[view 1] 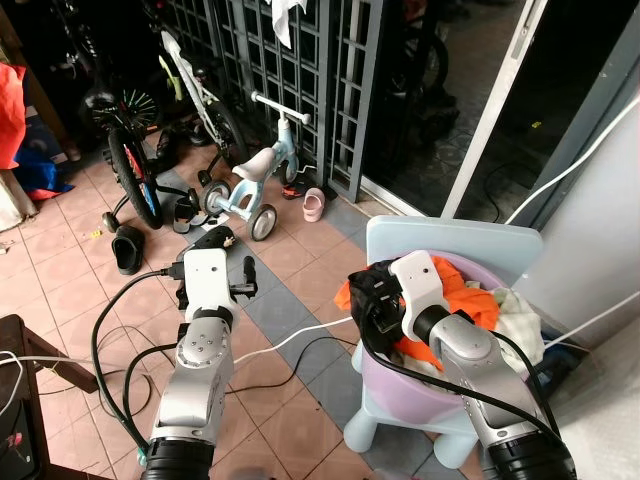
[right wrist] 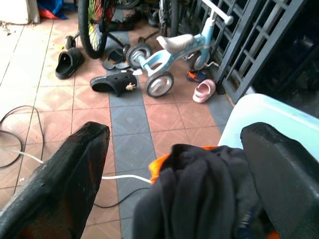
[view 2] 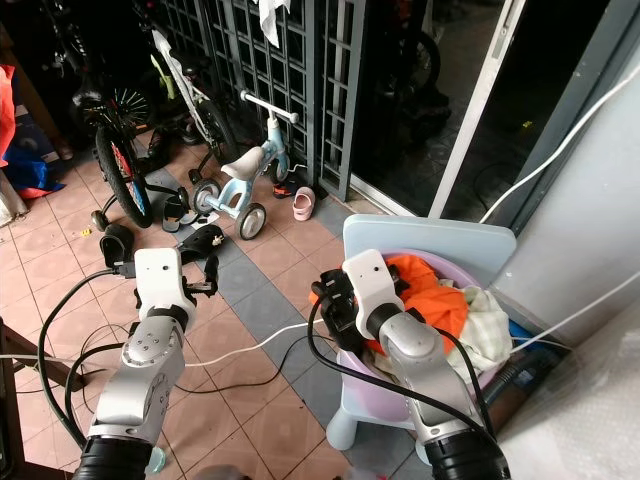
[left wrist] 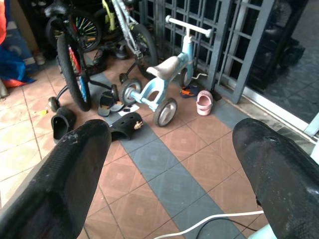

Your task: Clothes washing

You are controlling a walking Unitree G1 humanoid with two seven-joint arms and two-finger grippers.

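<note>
Currently right claw (right wrist: 174, 164) spread wide over black garment (right wrist: 199, 194) atop purple basin (view 1: 400, 395); left claw (left wrist: 169, 164) likewise wide apart, above floor tiles (left wrist: 164, 174), well clear of laundry.

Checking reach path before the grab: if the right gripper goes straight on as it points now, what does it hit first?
Most likely the black garment heaped on the purple laundry basket; it lies between the open right gripper fingers, just ahead. Depth is uncertain.
</note>
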